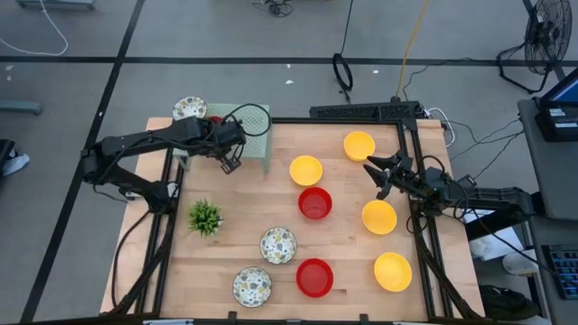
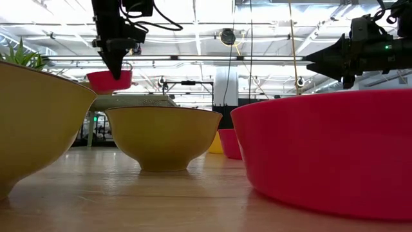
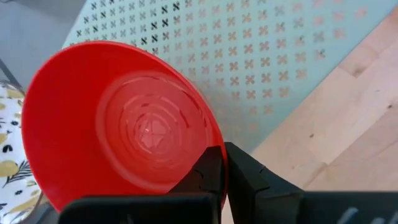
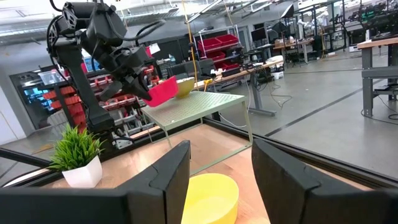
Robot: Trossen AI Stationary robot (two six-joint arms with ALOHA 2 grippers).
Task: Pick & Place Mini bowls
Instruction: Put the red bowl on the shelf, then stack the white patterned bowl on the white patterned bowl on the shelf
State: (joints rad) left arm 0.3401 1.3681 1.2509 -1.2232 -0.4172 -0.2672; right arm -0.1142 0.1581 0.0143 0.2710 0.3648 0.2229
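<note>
1. We see left gripper (image 3: 222, 177) pinching red mini bowl (image 3: 118, 124) by its rim, lifted over the mesh rack (image 1: 253, 126).
2. We see right gripper (image 1: 377, 173) spread, empty, among yellow bowls (image 1: 379, 217).

Industrial workshop or lab, workbenches (image 4: 292, 46), red parts bins (image 4: 217, 45), strip lights (image 2: 193, 58), floor fan (image 1: 546, 32)

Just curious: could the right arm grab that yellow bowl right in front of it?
Probably yes. The right tool is open and empty, and the yellow bowl sits just ahead of its fingers with nothing between them.
</note>
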